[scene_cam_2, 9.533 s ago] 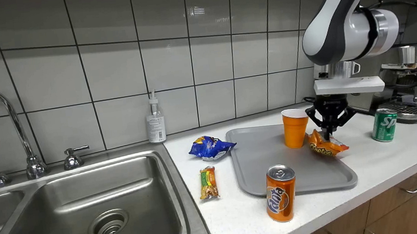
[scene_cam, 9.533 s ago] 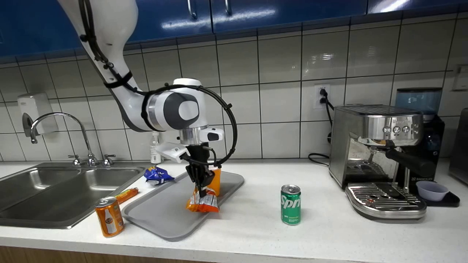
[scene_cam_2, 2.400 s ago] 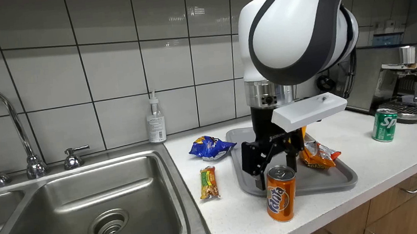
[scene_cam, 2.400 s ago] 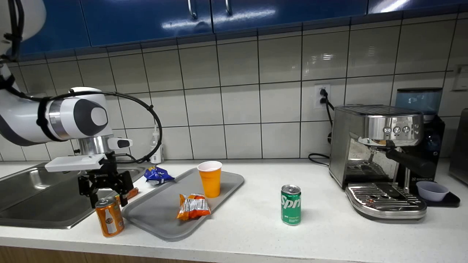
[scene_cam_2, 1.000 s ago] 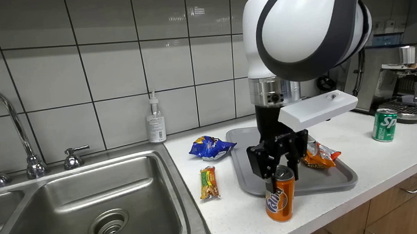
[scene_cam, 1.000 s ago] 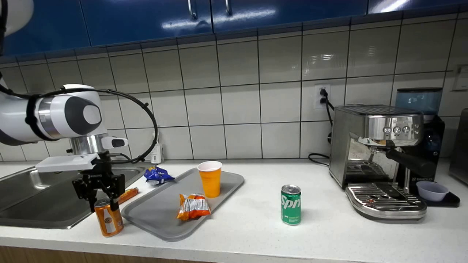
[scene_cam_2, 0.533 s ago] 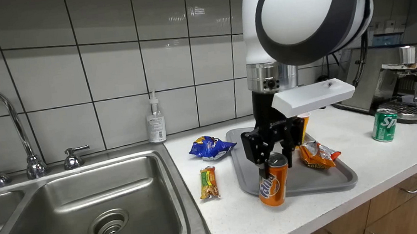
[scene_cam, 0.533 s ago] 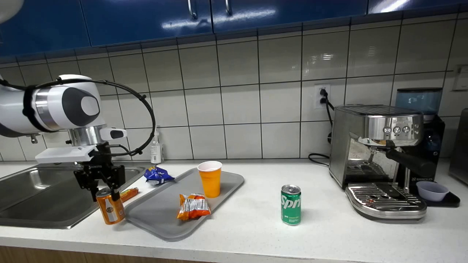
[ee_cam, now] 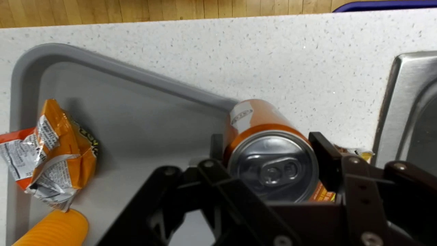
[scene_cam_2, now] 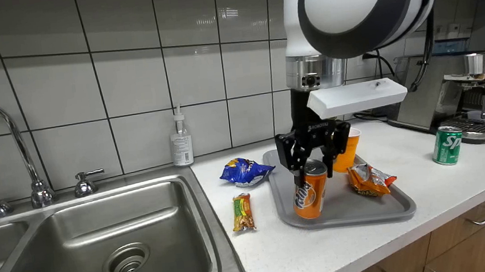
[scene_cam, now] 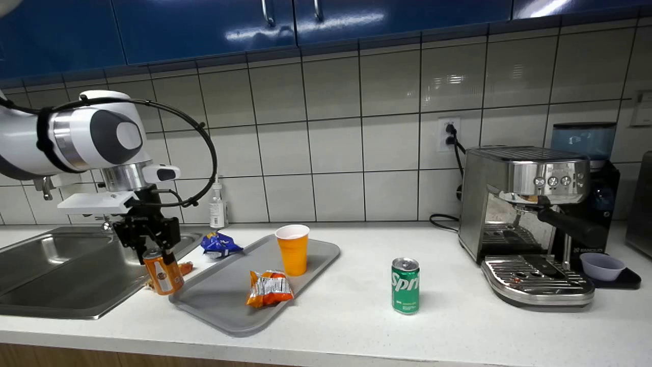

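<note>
Wrist view, left: a crumpled snack bag (ee_cam: 65,157) lay on the grey tray (ee_cam: 143,109), beside an orange cup (ee_cam: 56,229) chopped off by the bottom edge. Then came the gripper (ee_cam: 268,150), jaws part-spread, clasping an orange can (ee_cam: 273,171), tilted over the tray's rim! Together they blocked most of a snack bar (ee_cam: 324,193); beyond, the sink (ee_cam: 396,109) was cut off.

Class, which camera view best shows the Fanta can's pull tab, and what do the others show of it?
The wrist view: it looks down on the Fanta can, so the pull tab faces the camera. Both exterior views show the lid at a slant between the fingers; the tab is too small to make out.
</note>
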`<move>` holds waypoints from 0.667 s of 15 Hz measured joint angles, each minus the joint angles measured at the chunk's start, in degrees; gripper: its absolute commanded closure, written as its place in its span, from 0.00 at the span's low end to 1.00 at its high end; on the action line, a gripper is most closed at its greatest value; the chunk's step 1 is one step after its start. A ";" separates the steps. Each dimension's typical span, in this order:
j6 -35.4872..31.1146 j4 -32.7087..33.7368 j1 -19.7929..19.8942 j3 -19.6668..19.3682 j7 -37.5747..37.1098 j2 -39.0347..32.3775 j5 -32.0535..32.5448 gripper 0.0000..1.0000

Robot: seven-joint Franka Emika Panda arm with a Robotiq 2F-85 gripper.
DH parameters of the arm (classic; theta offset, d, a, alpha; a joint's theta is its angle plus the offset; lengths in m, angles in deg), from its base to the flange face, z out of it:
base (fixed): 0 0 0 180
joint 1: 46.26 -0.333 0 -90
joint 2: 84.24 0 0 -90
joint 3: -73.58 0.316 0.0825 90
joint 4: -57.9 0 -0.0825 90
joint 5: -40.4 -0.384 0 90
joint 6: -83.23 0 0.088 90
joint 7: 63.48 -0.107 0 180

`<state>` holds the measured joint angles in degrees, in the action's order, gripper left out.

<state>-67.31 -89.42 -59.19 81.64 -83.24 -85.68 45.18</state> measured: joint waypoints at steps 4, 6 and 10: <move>-0.51 1.23 1.22 -1.09 -2.25 -0.08 1.46 0.62; -0.69 1.90 1.88 -1.77 -3.42 -0.29 2.36 0.62; -0.80 3.65 3.03 -3.33 -5.52 -1.47 3.87 0.62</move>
<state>-68.11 -85.78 -56.16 78.31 -88.76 -87.15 49.05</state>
